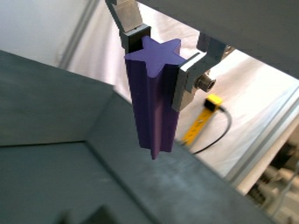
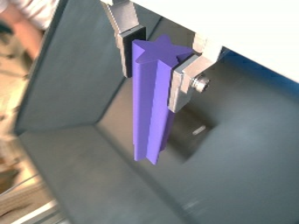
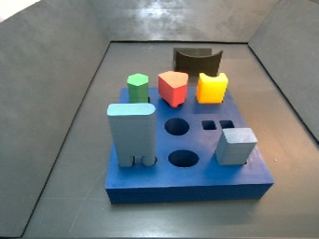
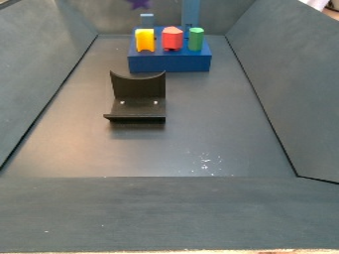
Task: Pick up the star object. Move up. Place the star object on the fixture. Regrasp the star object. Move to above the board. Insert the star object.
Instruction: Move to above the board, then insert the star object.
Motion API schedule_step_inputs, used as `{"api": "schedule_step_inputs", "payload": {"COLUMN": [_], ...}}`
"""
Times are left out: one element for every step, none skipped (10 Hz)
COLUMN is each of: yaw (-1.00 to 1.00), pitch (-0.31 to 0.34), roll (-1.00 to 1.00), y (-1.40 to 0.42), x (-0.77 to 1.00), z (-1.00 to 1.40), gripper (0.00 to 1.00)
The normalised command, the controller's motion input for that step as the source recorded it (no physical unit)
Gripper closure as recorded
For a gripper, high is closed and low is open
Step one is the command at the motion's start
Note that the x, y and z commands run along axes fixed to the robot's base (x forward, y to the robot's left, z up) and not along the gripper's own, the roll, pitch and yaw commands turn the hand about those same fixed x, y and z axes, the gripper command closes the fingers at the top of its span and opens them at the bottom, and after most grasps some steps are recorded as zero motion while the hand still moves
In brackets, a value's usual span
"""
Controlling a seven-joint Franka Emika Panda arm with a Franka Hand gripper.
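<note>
In both wrist views the pincer [image 1: 162, 54] was pinching the star object [image 1: 152, 101] near its upper end, one silver finger [image 1: 131, 35] against one ridged side and the other finger [image 1: 187, 80] against the opposite side. The purple prism hung lengthwise below the fingers, its star-shaped end face showing between them, well above the dark floor [image 1: 128, 188]. In a wrist view the fixture [image 2: 193, 131] lay on the floor below and beyond the piece, partly hidden behind it.

In a side view, read from left to right, the board [image 3: 187, 187] carried a tall teal peg [image 3: 130, 131] at its near left, a green peg [image 3: 138, 88] behind that, then a red peg [image 3: 173, 88], a yellow peg [image 3: 212, 88], and a pale blue-grey peg [image 3: 238, 146] at the near right. Round and square holes stood open between them. The fixture [image 3: 197, 60] stood well behind the board, beyond the red and yellow pegs. Neither pincer nor star object showed in this view.

In a side view the fixture [image 4: 138, 97] sat left of centre on the floor, well apart from the board [image 4: 169, 62] farther back. At the very top edge, above the board, a small purple tip of the star object [image 4: 141, 4] showed, clear of everything below.
</note>
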Motion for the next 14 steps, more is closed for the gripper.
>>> {"api": "schedule_step_inputs", "payload": {"yaw": [-0.06,-0.06,-0.07,-0.07,-0.06,-0.06,-0.06,-0.05,-0.05,-0.04,-0.02,-0.01,-0.01,-0.29], "pitch": [0.009,0.005,0.004,0.006,0.006,0.007,0.009,0.007,-0.003,-0.013,-0.020,-0.024,-0.020,0.000], "roll": [-1.00,-1.00,-1.00,-1.00,-1.00,-1.00,-1.00,-1.00,-1.00,-0.81,-0.51,-0.34,-0.23,-0.27], "y": [-1.00,-1.00,-1.00,-1.00,-0.66,-0.34,-0.14,-0.05,-0.01,0.01,0.01,0.01,0.01,-0.08], "x": [-0.68,-0.70,-0.72,-0.74,-0.53,-0.33,-0.18,-0.10,-0.08,-0.06,-0.06,-0.05,-0.03,-0.37], "z": [0.13,0.11,0.11,0.11,0.08,0.04,0.01,0.01,0.01,0.00,0.00,0.00,0.00,-0.61], "gripper": [1.00,1.00,1.00,1.00,1.00,1.00,1.00,1.00,1.00,1.00,1.00,1.00,1.00,1.00]}}
